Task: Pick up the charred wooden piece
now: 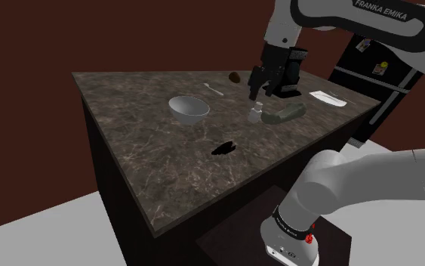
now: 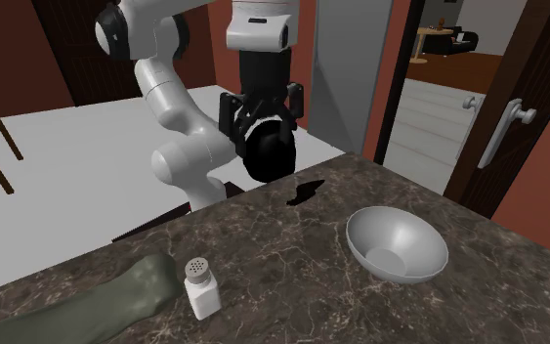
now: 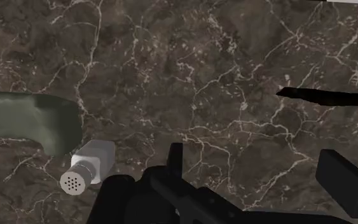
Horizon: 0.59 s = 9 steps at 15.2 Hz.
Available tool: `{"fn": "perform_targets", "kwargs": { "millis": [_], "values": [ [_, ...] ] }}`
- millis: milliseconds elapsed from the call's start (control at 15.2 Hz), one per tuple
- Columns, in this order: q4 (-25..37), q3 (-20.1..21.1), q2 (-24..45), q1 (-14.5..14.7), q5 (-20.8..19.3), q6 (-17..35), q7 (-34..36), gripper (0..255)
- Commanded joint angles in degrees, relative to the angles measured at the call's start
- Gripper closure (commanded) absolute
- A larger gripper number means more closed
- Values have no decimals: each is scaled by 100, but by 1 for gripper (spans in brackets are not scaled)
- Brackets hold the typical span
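Note:
The charred wooden piece (image 1: 223, 149) is a thin, flat black sliver lying on the dark marble tabletop (image 1: 150, 151), near the edge closest to the stand. It also lies past the bowl in the second exterior view (image 2: 307, 191). My black gripper (image 1: 257, 94) hovers above the table, over the white shaker and well apart from the piece. In the wrist view the gripper (image 3: 257, 167) is open with nothing between its fingers, and the charred piece (image 3: 327, 97) lies beyond the right finger (image 3: 339, 175).
A grey bowl (image 1: 189, 108) stands mid-table. A white shaker (image 1: 257, 114) and a long green object (image 1: 286, 113) lie under the hand. At the far side are a spoon (image 1: 214, 89), a small dark lump (image 1: 235, 76) and a white flat item (image 1: 328, 97).

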Motion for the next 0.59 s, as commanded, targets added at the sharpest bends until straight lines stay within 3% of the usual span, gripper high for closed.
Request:
{"fn": "perform_targets", "kwargs": {
  "millis": [0, 528],
  "values": [
    [0, 0, 0, 0, 0, 0, 0, 0],
    [-708, -274, 482, 1621, -150, 1013, -3249, 0]
  ]
}}
